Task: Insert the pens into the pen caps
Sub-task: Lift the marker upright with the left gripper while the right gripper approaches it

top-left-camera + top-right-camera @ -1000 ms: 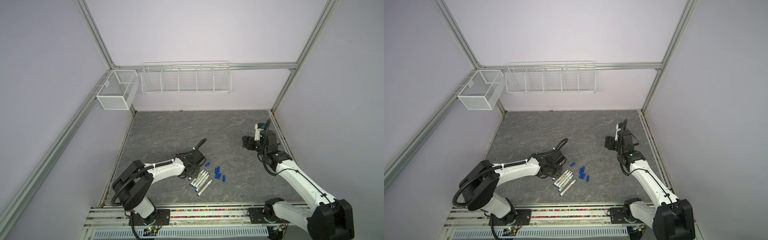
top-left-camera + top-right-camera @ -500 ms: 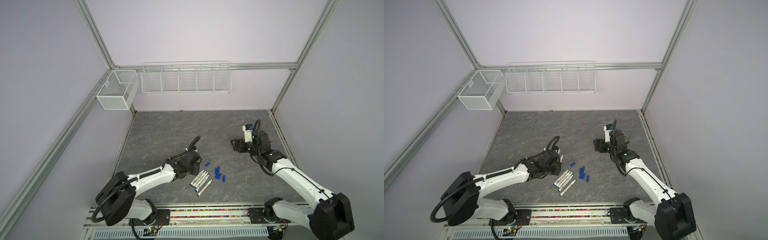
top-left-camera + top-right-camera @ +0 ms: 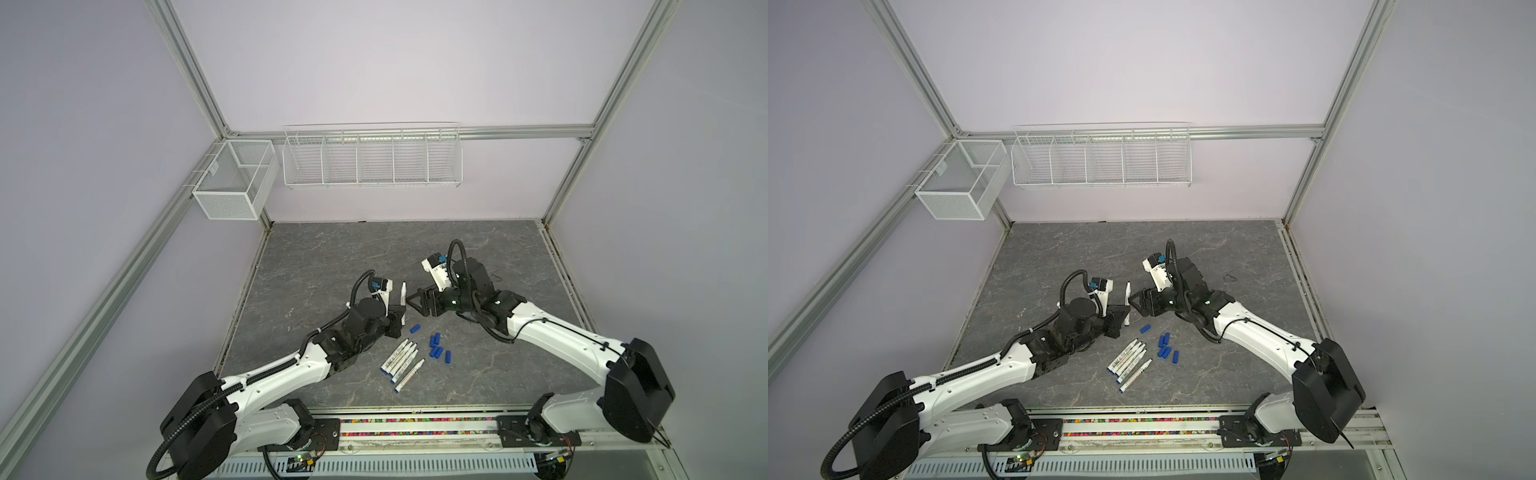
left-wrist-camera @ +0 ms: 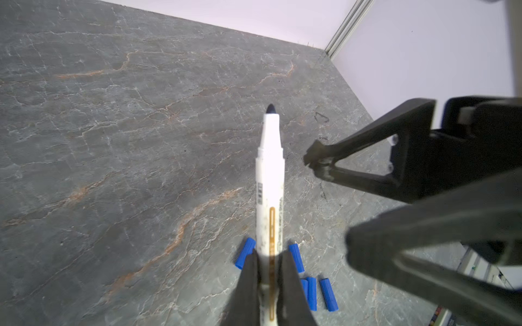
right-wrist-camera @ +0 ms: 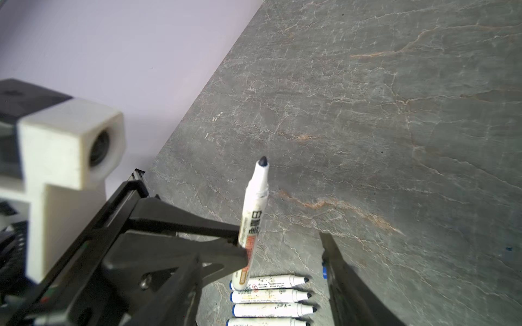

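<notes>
White-barrelled and dark-printed, your held pen (image 4: 269, 197) sits near the centre of both top views, its tip pointing toward the upper edge. Your left claw (image 4: 268, 271) is clamped on its lower barrel. Just below it in the frame, five pens (image 3: 401, 359) lie side by side on the table (image 3: 332, 257), with blue caps (image 3: 436, 347) loose to their right. Your right claw (image 3: 414, 311) is just right of the held pen, with its jaws apart and empty.

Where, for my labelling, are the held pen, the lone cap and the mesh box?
held pen (image 4: 269, 172): left wrist view, white barrel above the print.
lone cap (image 3: 414, 329): in a top view, middle of its side.
mesh box (image 3: 224, 205): in a top view, its front wall.
</notes>
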`<state>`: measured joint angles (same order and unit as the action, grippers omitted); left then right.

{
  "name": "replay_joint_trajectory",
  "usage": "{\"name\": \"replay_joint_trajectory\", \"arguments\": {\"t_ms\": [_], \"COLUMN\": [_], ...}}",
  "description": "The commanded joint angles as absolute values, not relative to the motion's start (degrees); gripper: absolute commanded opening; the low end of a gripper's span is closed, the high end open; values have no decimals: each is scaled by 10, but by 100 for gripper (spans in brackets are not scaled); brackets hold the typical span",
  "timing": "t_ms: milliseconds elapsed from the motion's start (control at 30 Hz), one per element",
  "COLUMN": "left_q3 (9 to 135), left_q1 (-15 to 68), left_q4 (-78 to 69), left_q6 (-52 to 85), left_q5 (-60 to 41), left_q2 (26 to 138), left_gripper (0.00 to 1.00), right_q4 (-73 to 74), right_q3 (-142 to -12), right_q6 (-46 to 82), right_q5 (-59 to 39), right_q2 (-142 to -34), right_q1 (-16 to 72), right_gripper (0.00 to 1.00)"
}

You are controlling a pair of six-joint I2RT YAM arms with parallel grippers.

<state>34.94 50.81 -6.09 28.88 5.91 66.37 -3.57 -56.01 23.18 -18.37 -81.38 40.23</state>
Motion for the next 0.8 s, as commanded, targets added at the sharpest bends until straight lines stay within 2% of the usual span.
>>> {"name": "replay_joint_trajectory", "arguments": {"t_ms": [0, 500, 633, 767], "left_q3": [333, 343, 348, 350], "left_q1": [511, 519, 524, 527], "left_q4": [-90, -83, -83, -84], "left_q6": [301, 297, 295, 293], "left_q5": [54, 33, 34, 41], "left_q2": [649, 669, 675, 673], "left_gripper": [0, 0, 0, 0], "right_q4": [-13, 8, 14, 13], "right_q3": [-576, -599, -599, -594], "right_q6": [255, 278, 282, 285], "right_q5": [-201, -217, -228, -234], "right_q2": [-830, -867, -876, -881], "right_q1": [406, 407, 408, 410], "right_gripper": [66, 47, 39, 37]}}
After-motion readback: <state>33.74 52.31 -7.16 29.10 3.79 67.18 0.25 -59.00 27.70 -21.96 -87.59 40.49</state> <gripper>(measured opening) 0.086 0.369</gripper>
